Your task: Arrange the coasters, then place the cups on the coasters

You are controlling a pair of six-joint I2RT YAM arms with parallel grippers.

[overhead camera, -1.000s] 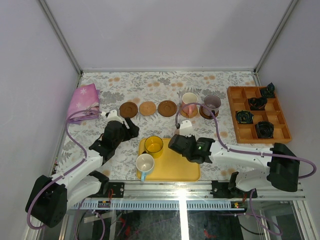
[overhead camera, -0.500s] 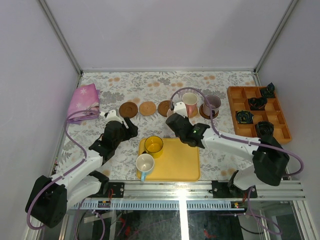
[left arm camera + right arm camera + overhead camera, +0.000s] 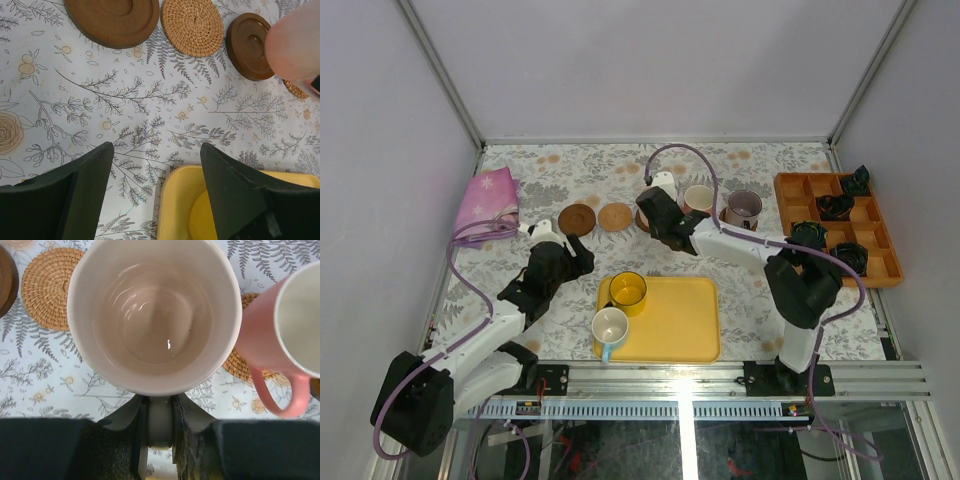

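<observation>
Pink cup [image 3: 155,315], handle pinched in the right jaws, is between a woven coaster [image 3: 45,285] and a second pink cup [image 3: 295,315]; left jaws stand open over the bench [image 3: 150,100] beside the yellow tray [image 3: 172,200].

Glossy pink cup [image 3: 155,315], woven tan coaster [image 3: 47,287], seemingly smooth wooden coaster [image 3: 112,20].

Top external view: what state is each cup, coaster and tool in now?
Held pink cup: upright, gripped by its handle.
Right tool: shut on that handle.
Left tool: open, empty.
Other pink cup: upright on tan coaster.
Grey-purple cup: upright on right dark coaster.
Yellow cup: upright on tray.
White cup: upright on tray.
Left dark coaster: bare.
Free woven coaster: bare.
Middle dark coaster: bare.
</observation>
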